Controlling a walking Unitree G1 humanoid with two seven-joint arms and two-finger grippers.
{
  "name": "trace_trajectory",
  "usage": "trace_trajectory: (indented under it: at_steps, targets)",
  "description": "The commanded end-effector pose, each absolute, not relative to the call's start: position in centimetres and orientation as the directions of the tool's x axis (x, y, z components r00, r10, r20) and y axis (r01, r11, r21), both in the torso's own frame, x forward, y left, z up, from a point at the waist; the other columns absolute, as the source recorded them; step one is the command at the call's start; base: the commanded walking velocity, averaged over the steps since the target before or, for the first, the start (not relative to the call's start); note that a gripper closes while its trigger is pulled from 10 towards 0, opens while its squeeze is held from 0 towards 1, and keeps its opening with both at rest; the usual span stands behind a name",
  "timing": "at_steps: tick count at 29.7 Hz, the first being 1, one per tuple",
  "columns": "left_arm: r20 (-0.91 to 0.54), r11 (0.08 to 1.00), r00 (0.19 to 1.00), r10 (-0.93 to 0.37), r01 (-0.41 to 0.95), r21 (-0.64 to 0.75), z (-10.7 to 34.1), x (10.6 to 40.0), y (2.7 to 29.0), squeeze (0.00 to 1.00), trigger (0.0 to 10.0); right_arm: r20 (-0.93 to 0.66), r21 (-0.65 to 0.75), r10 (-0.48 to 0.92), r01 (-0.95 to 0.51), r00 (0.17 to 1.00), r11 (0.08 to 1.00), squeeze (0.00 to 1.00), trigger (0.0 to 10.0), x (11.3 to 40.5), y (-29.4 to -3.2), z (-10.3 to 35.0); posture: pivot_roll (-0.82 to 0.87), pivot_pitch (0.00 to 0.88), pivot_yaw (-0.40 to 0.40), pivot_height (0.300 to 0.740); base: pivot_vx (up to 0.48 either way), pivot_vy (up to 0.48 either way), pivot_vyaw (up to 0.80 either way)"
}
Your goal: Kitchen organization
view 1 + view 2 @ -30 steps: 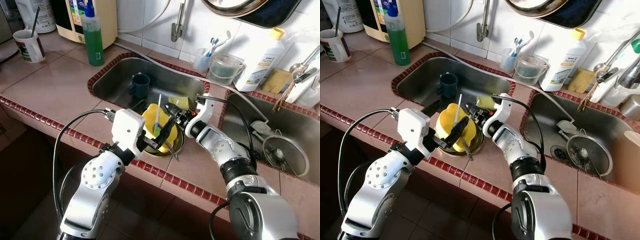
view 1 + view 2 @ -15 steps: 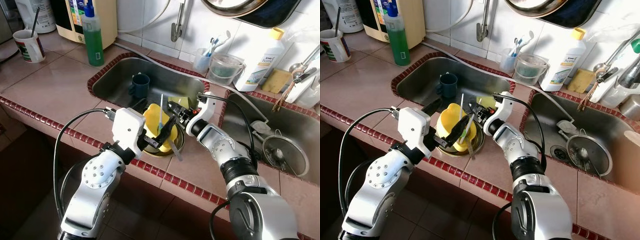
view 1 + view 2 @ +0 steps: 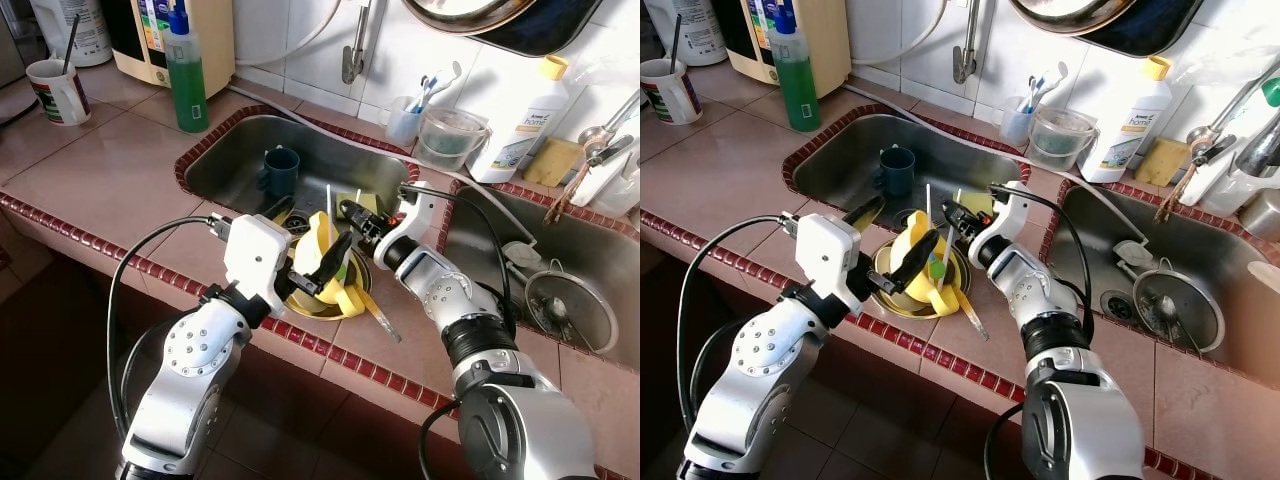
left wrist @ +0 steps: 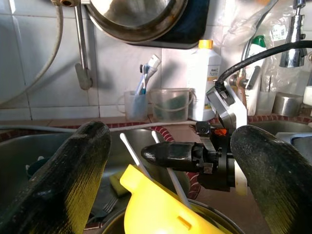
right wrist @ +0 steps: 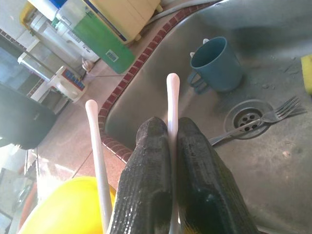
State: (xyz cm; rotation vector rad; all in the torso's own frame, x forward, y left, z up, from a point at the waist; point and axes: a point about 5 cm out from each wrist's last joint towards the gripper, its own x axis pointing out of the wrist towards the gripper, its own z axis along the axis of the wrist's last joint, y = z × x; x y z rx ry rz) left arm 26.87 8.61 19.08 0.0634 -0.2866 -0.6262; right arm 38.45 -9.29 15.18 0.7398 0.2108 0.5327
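at the sink (image 3: pixel 235 165) edge, the right gripper (image 3: pixel 347 211) pinches one of two white sticks (image 5: pixel 171 105) standing in a tilted yellow cup (image 3: pixel 318 262) in a metal bowl (image 3: pixel 300 301); the left gripper (image 3: pixel 312 262) straddles the cup, fingers spread. one blue mug (image 3: pixel 280 170), one fork (image 5: pixel 265 117) and a sponge (image 3: pixel 357 203) lie behind.

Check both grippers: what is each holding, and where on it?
Right gripper pinches a white utensil handle below its tip. Left gripper straddles the yellow cup, open.
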Motion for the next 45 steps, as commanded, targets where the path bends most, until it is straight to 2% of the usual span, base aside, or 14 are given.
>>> trace_trajectory:
  at_steps: [1,6,14,15,17,18,32,37,45]
  targets:
    - [0.254,0.798,0.757,-0.602,0.583,0.154,19.4,26.6,8.1,0.0,10.0,0.025,0.682,0.523,-0.397,0.852,0.614,0.0,0.0,38.7,-9.5,16.0,-0.13,0.094,-0.14,0.74,0.0,0.0,0.0]
    - [0.255,0.796,0.754,-0.605,0.587,0.151,19.4,26.5,8.0,0.0,10.0,0.133,0.707,0.543,-0.463,0.829,0.534,0.0,0.0,38.7,-9.2,17.3,-0.13,0.093,-0.142,0.74,0.0,0.0,0.0]
    - [0.255,0.796,0.755,-0.604,0.587,0.148,19.4,26.5,7.9,0.0,10.0,0.209,0.688,0.572,-0.535,0.793,0.49,0.0,0.0,38.4,-8.8,18.3,-0.13,0.091,-0.147,0.74,0.0,0.0,0.0]
    - [0.256,0.796,0.755,-0.604,0.587,0.148,19.4,26.5,7.9,0.0,10.0,0.231,0.687,0.58,-0.553,0.781,0.472,0.0,2.9,38.3,-8.7,18.6,-0.13,0.09,-0.148,0.74,0.0,0.0,0.0]
    - [0.256,0.797,0.755,-0.603,0.586,0.147,19.4,26.5,7.9,0.0,10.0,0.249,0.682,0.586,-0.569,0.771,0.459,0.0,4.3,38.2,-8.6,18.8,-0.13,0.089,-0.148,0.74,0.0,0.0,0.0]
    - [0.257,0.797,0.755,-0.603,0.586,0.147,19.4,26.5,7.9,0.0,10.0,0.262,0.679,0.592,-0.581,0.763,0.449,0.0,10.0,38.1,-8.6,19.0,-0.13,0.088,-0.149,0.74,0.0,0.0,0.0]
    - [0.266,0.798,0.754,-0.601,0.582,0.156,19.6,27.0,8.1,0.0,10.0,0.36,0.623,0.589,-0.657,0.723,0.425,0.0,10.0,37.8,-9.1,21.4,-0.14,0.069,-0.141,0.74,0.0,0.0,0.0]
    - [0.274,0.806,0.76,-0.59,0.573,0.148,19.8,27.4,8.5,0.0,10.0,0.432,0.539,0.583,-0.715,0.688,0.445,0.0,10.0,37.4,-9.6,23.3,-0.15,0.067,-0.137,0.74,0.0,0.0,0.0]
    - [0.281,0.819,0.77,-0.572,0.554,0.149,20.2,28.1,9.8,0.0,10.0,0.499,0.478,0.542,-0.736,0.677,0.479,0.0,10.0,37.1,-10.7,25.5,-0.15,0.065,-0.132,0.74,0.0,0.0,0.0]
